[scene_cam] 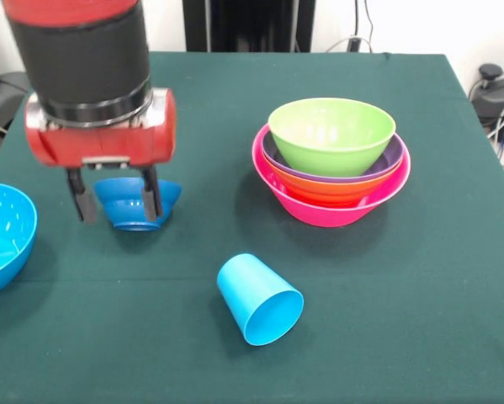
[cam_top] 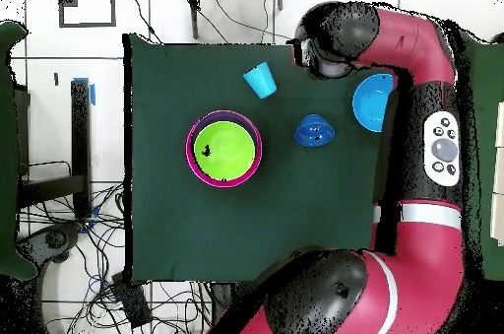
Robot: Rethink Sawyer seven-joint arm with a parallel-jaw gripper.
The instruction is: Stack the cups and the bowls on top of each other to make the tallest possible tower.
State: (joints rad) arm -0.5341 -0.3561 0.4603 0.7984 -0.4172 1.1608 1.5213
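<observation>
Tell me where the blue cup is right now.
In the front view the blue cup lies on its side near the table's front edge, apart from the pink-based bowl stack behind it and the gripper to its left.

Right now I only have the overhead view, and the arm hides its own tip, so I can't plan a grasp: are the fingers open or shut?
Observer: Open. The front view shows the fingers hanging apart, with the small dark blue bowl showing between them.
Operator: Is the sky blue cup standing?
Observer: No. The sky blue cup lies on its side, with its mouth towards the front camera.
Operator: What sits under the lime green bowl?
Observer: The lime green bowl nests in the purple bowl. Below that is an orange bowl, and the pink bowl is the base.
</observation>
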